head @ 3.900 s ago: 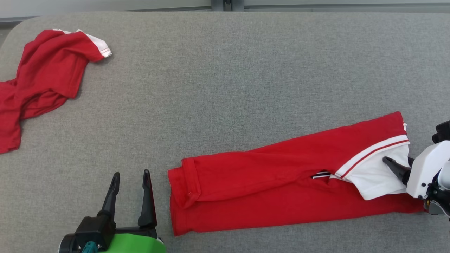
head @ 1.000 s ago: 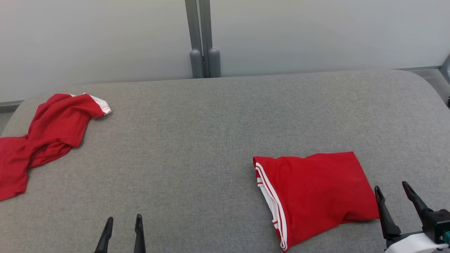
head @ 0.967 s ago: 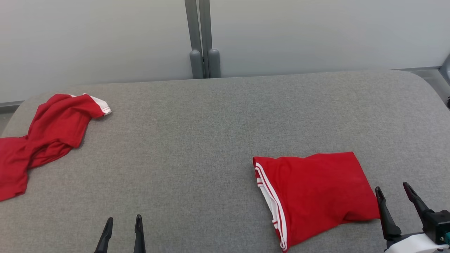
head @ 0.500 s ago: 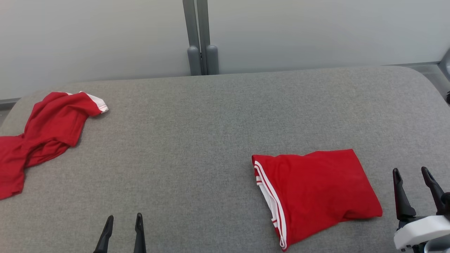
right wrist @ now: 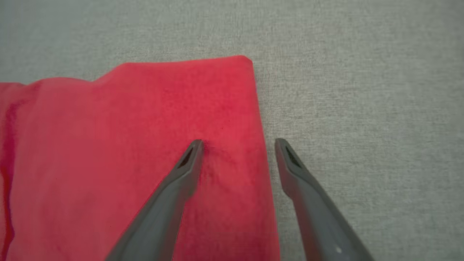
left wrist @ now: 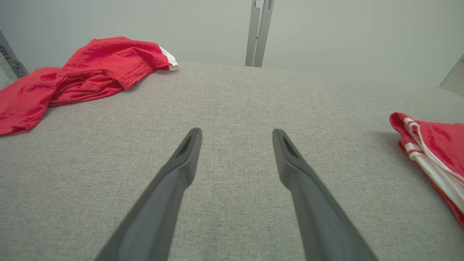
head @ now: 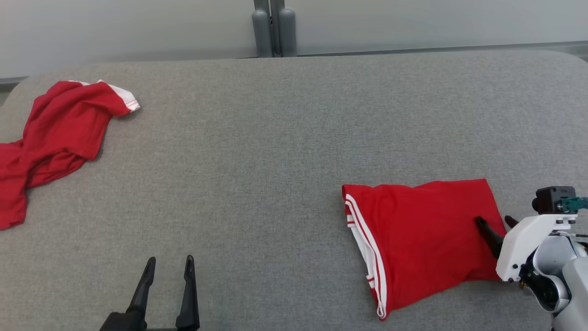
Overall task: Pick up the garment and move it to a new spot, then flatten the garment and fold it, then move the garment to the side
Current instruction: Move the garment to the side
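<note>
One folded red garment [head: 420,239] lies on the right part of the grey table [head: 275,161], with its white-striped open edge facing the table's middle and its closed red edge towards the right gripper [head: 492,219].

That gripper is spread wide and grips nothing. In the right wrist view it [right wrist: 238,141] straddles the closed edge. One finger [right wrist: 181,174] presses a small dimple into the cloth, and the other is over bare table just beside the edge.

The fold looks done, so I judge the step in hand to be taking hold for the move to the side. To do it well:
- The outer finger should get low enough to catch every layer, not only the top one.
- The pinch should close firmly before any travel.
- The bundle should be slid or lifted low and slowly so the loose striped side does not fall open.
- Pulling away from the open edge should keep the layers stacked.

The left gripper [head: 170,259] is also spread and empty, over bare table well apart from the garment.

Counted:
- Two red garments: this folded one and a crumpled one [head: 55,133] at the far left.
- Two grippers, each with two dark fingers.
- One table.
- Two grey posts [head: 274,27] against the wall behind.
</note>
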